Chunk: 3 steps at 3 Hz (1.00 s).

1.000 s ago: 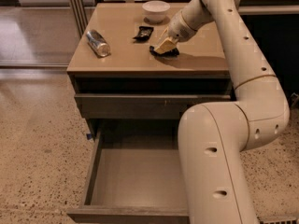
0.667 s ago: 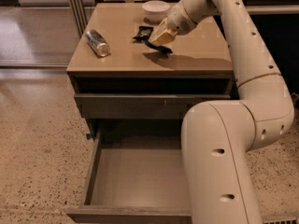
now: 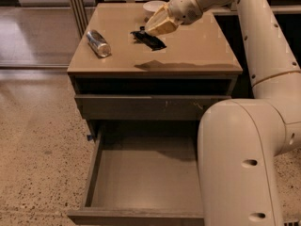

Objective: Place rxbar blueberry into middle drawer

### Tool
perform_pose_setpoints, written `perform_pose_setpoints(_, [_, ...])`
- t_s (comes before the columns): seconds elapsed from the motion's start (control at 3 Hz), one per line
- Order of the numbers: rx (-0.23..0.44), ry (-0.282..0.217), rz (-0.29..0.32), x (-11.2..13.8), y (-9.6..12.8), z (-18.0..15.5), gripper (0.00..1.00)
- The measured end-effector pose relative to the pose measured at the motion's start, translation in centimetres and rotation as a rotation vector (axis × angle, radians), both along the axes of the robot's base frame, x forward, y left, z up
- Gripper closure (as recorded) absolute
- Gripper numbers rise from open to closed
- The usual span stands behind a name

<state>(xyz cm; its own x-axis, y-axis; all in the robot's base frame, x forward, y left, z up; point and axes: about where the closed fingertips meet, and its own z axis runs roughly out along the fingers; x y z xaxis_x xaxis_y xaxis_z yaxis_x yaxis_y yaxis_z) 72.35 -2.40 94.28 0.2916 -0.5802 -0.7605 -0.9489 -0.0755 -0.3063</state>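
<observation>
The rxbar blueberry (image 3: 151,41), a slim black bar, hangs just above the tan cabinet top, under my gripper (image 3: 155,29). The gripper's tan fingers are shut on the bar's upper end, at the back middle of the top. The bar's shadow falls on the top nearer the front. The middle drawer (image 3: 141,185) is pulled wide open low at the front, its grey floor bare. It lies well below and in front of the gripper. My white arm crosses the right side of the view and hides the drawer's right edge.
A silver can (image 3: 98,43) lies on its side at the left of the cabinet top (image 3: 202,55). A white bowl (image 3: 153,6) stands at the back behind the gripper. A shut grey drawer front (image 3: 141,106) with pale scratches sits above the open drawer. Speckled floor lies to the left.
The gripper has risen and moved back-left over the cabinet top, taking the black bar up with it. The can and bowl have not moved.
</observation>
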Motion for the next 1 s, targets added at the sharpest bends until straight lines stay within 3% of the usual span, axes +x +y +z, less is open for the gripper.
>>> perform_pose_setpoints(0.67, [0.098, -0.031, 0.202, -4.7, 0.4, -0.4, 1.00])
perform_pose_setpoints(1.0, [0.110, -0.045, 0.189, -4.5, 0.7, -0.3, 1.00])
